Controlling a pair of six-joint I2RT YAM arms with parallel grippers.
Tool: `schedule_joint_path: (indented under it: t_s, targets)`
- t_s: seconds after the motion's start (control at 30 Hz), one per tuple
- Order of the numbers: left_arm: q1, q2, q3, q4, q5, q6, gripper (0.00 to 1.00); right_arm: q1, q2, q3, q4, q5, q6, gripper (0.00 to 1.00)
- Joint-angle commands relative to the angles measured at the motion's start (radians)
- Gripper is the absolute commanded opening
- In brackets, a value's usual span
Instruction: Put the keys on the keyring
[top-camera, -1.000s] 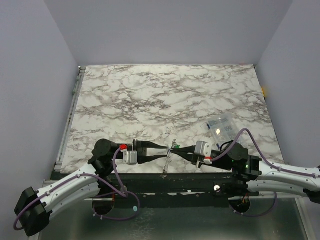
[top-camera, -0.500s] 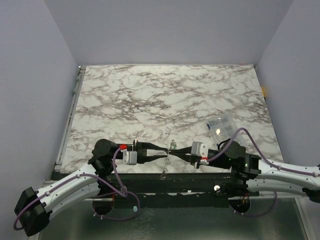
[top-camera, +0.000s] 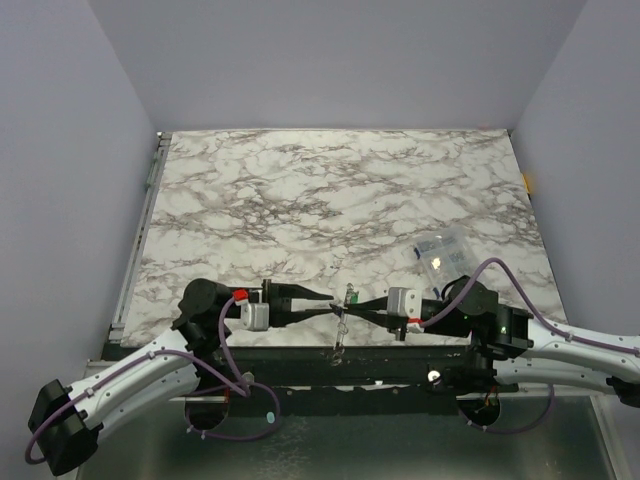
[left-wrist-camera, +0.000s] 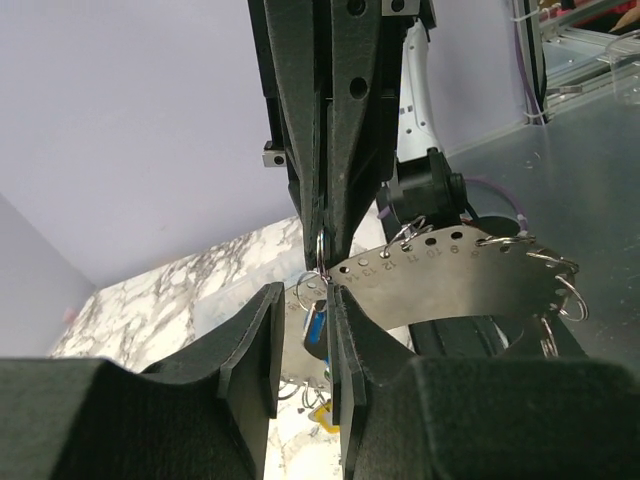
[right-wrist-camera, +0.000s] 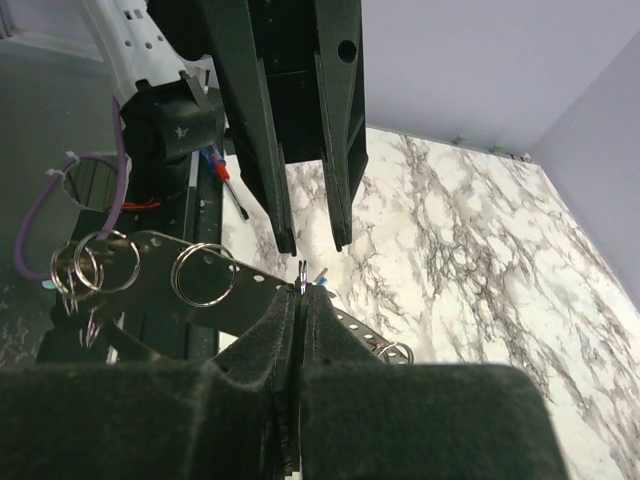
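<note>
The keyring (left-wrist-camera: 450, 290) is a flat grey metal hoop with numbered holes and small split rings, hanging between both grippers above the table's near edge (top-camera: 341, 325). My right gripper (right-wrist-camera: 300, 298) is shut on its edge, partway along, where a small wire ring sticks out; from the left wrist it comes down from above (left-wrist-camera: 325, 240). My left gripper (left-wrist-camera: 305, 292) faces it, jaws a little apart. A blue key (left-wrist-camera: 316, 325) hangs in that gap, next to the right finger. A yellow key (left-wrist-camera: 325, 413) dangles below. A green key (top-camera: 350, 296) shows between the fingertips.
A clear plastic box (top-camera: 440, 252) lies on the marble table (top-camera: 330, 190) behind the right arm. Both arms reach inward low along the near edge, with a black frame rail (top-camera: 300, 360) just below them. Purple walls enclose the table.
The left jaws have narrowed a little. The hoop and the two fingertips have stayed at about the same place along the near edge. The right gripper stays shut.
</note>
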Motion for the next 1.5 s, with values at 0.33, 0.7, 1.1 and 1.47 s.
schedule_joint_path:
  t_s: [0.33, 0.7, 1.1, 1.47]
  targets:
    - [-0.010, 0.091, 0.059, 0.002, 0.080, -0.024, 0.28, 0.000, 0.022, 0.019, 0.059, -0.016, -0.025, 0.01]
    - [-0.013, 0.112, 0.056, 0.006, 0.065, -0.029, 0.27, 0.000, 0.035, 0.016, 0.083, -0.032, -0.018, 0.01]
    - [-0.015, 0.115, 0.051, 0.009, 0.036, -0.046, 0.34, -0.001, 0.045, 0.021, 0.082, 0.006, -0.032, 0.01]
    - [-0.014, 0.138, 0.066, 0.009, 0.091, -0.073, 0.38, -0.001, 0.021, 0.020, 0.074, 0.092, -0.052, 0.01]
